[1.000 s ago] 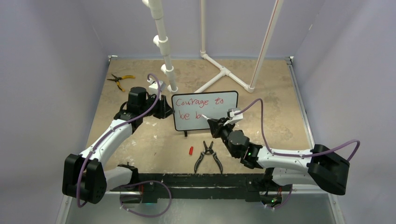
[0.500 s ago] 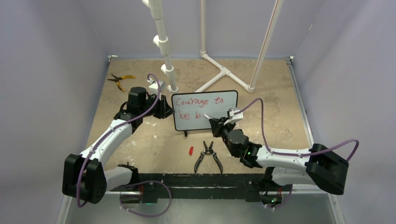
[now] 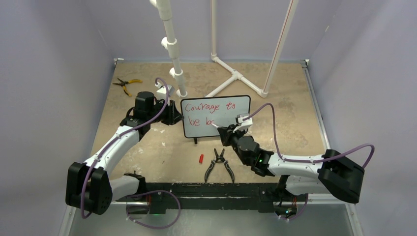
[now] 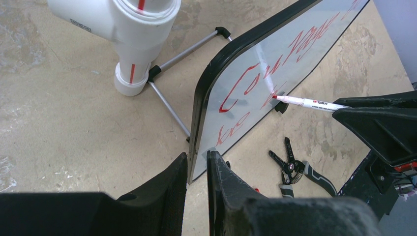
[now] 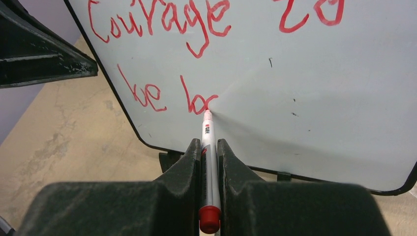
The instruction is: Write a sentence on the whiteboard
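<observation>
**A:** Tan, scuffed surface [image 3: 147, 142] between pale walls. Where does the whiteboard [image 3: 237, 118] sit?

**B:** Near the middle, upright on its small feet and facing the arms. A white pipe frame [image 3: 236, 76] stands just behind it. Black pliers [image 3: 219, 164] and a red cap [image 3: 200, 159] lie in front.

**A:** How will it handle?

**B:** Light and stiff, I'd judge, with a slick face and thin feet, so pen pressure could slide or tip it. The black frame at a side edge is the place to hold it. The left pincer [image 4: 197, 156] is clenched there, one finger on either side of the board's left edge.

**A:** And the pen?

**B:** The marker [image 5: 207, 129] is slim and smooth. The right pincer [image 5: 209, 143] is clamped around its barrel, and the tip touches the board on the lower line.

**A:** How far along is the sentence [image 5: 162, 22]?

**B:** "Courage to" is on top. Below it are "be" and then a "b" with a half-closed "o". The last word looks unfinished.

**A:** What has changed?

**B:** A second ago the lower line ended at the "b". The curve after it has appeared since, and the right pincer has shifted slightly down. The left arm and the board have not moved.
</observation>
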Motion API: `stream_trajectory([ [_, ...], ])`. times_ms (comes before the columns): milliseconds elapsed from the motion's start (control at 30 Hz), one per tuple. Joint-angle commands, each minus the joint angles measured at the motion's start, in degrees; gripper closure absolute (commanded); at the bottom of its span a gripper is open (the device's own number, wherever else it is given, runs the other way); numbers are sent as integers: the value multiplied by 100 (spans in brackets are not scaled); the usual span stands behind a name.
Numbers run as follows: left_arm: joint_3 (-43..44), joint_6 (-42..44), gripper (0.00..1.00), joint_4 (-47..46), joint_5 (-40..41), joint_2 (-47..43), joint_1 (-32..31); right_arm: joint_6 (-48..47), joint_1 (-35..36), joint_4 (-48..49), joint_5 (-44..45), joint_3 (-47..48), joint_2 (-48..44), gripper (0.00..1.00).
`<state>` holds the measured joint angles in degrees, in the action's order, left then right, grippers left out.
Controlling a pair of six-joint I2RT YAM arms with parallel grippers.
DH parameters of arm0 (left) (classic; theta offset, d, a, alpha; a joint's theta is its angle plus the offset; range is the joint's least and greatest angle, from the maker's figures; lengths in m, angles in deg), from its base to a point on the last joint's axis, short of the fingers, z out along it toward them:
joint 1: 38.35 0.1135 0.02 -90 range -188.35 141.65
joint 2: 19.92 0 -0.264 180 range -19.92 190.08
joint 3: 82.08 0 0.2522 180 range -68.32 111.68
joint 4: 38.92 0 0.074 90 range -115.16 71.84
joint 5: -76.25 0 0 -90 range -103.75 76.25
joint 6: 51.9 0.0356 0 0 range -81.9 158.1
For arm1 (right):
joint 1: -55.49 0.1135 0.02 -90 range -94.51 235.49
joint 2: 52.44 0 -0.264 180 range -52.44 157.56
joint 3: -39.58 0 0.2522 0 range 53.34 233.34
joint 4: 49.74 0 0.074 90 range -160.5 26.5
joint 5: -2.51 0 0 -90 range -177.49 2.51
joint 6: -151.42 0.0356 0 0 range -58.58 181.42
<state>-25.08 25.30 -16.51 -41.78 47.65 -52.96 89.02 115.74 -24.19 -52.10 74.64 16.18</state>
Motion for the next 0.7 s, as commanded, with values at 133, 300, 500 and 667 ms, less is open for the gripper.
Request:
stream_trajectory([
  [133, -5, 77, 80, -117, -18, -113, 46, 299, -75, -642, 417, -23, -165, 100],
  [300, -8, 80, 80, -113, -13, -108, 46, 159, -75, -681, 543, 67, -298, 100],
  [500, -2, 83, 80, -117, -6, -103, 46, -131, -75, -526, 622, 208, -373, 100],
  [667, -2, 82, 80, -109, -3, -104, 46, -249, -75, -361, 614, 302, -311, 100],
])
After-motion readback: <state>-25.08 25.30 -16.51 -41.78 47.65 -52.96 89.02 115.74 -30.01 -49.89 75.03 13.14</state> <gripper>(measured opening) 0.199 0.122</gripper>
